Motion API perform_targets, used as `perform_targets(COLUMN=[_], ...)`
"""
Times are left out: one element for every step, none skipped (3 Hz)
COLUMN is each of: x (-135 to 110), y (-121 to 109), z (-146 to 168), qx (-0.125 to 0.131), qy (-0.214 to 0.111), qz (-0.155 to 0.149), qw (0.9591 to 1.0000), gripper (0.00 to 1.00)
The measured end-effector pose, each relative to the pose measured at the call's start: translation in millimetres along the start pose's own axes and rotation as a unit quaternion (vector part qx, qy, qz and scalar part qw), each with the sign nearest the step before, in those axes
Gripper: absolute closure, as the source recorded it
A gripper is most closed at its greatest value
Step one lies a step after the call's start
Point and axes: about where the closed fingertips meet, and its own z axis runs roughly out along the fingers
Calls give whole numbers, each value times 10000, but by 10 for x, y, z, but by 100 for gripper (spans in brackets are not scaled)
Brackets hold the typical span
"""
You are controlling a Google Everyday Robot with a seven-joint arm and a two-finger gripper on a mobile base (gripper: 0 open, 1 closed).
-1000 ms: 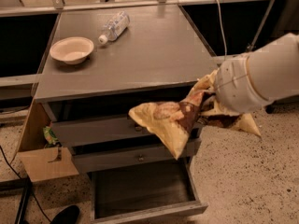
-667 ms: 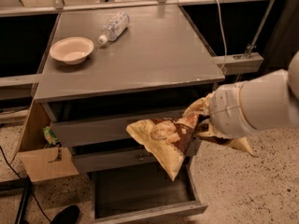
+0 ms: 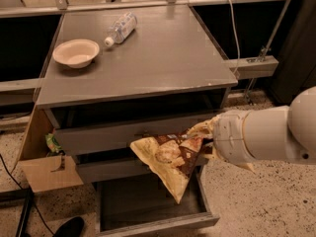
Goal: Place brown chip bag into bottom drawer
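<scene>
The brown chip bag point(image 3: 170, 159), crumpled brown and yellow foil, hangs in the air in front of the middle drawer. Its lower tip reaches down over the open bottom drawer point(image 3: 148, 206), which is pulled out and shows a dark floor. My gripper point(image 3: 206, 144) is at the bag's right end, mostly hidden behind the bag and the thick white arm point(image 3: 266, 135) that comes in from the right. The bag stays up at the gripper, so it is held there.
On the grey cabinet top point(image 3: 163, 58) lie a pale bowl point(image 3: 75, 52) and a toppled clear bottle point(image 3: 118, 28). An open cardboard box point(image 3: 47, 169) with a small green packet point(image 3: 52, 143) stands at the cabinet's left. Speckled floor lies to the right.
The arm and the chip bag have moved down and a little toward the open bottom drawer. The bag's tip now hangs lower over it.
</scene>
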Motion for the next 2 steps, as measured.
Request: perform_targets(x=[0, 56], y=[0, 13], z=[0, 62], qx=[-1, -38], qy=[0, 74], qz=[1, -42], qw=[10000, 10000], gripper=[100, 100])
